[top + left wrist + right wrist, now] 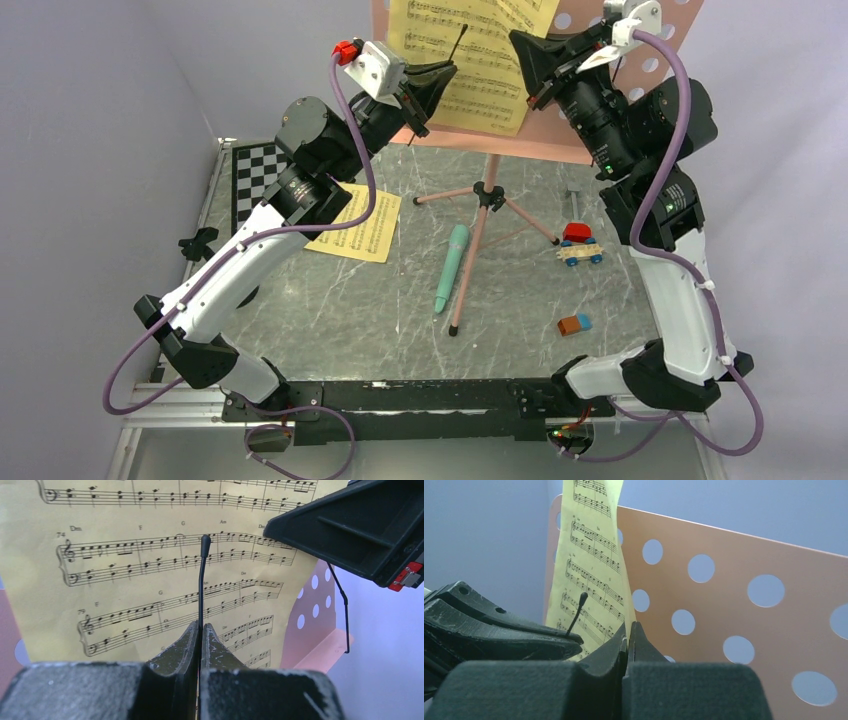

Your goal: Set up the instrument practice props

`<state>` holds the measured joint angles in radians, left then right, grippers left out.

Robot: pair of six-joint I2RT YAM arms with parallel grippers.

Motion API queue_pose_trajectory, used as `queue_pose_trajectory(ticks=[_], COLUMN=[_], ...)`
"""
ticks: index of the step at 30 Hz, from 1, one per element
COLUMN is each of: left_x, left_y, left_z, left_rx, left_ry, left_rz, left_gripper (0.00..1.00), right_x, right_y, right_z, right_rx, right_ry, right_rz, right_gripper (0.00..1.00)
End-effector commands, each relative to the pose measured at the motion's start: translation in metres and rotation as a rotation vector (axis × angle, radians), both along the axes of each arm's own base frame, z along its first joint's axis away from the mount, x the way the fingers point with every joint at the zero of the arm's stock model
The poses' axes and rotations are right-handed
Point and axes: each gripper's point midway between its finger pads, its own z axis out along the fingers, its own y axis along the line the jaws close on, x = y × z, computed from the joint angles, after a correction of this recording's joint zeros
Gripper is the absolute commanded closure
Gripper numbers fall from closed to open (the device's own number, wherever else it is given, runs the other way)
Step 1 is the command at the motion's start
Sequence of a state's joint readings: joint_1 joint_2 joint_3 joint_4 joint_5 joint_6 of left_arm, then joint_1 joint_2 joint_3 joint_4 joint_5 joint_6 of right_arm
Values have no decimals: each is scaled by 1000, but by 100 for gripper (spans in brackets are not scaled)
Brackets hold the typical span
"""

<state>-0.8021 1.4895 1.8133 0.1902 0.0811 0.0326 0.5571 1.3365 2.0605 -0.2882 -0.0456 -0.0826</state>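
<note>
The pink perforated music stand (pixel 520 145) stands on thin tripod legs at the back middle. A yellow sheet-music page (pixel 480 60) rests against its desk. My left gripper (pixel 432 82) is shut on a thin black wire page-holder (pixel 201 580) in front of the page (pixel 125 590). My right gripper (pixel 535 65) is shut on the right edge of that page (pixel 589 575), in front of the pink desk (pixel 724 595). A second yellow page (pixel 357 226) lies flat on the table. The mint-green tube (pixel 452 266) lies beside a tripod leg. A small black stand (pixel 198 243) sits at the left edge.
A black-and-white chessboard (pixel 253 170) lies at the back left. A red and blue toy block cart (pixel 580 245) and an orange and blue block (pixel 574 324) sit on the right. A second wire holder (pixel 341 597) hangs by the desk's right side.
</note>
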Motion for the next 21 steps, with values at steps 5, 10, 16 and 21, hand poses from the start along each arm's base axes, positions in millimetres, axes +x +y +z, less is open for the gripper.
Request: queue_pose_trajectory(ticks=[5, 10, 16, 21], left_x=[-19, -18, -17, -19], left_y=[19, 18, 20, 24], left_z=[35, 33, 31, 34], left_rx=[-76, -74, -80, -83], left_ry=[-74, -74, -71, -81], left_rz=[-7, -7, 4, 11], left_gripper=[100, 97, 73, 63], right_x=[-6, -3, 0, -3], right_y=[13, 14, 13, 7], right_z=[14, 12, 11, 16], right_rx=[2, -7, -8, 9], right_ry=[-34, -27, -22, -33], right_rz=[88, 89, 81, 63], right_gripper=[100, 100, 100, 85])
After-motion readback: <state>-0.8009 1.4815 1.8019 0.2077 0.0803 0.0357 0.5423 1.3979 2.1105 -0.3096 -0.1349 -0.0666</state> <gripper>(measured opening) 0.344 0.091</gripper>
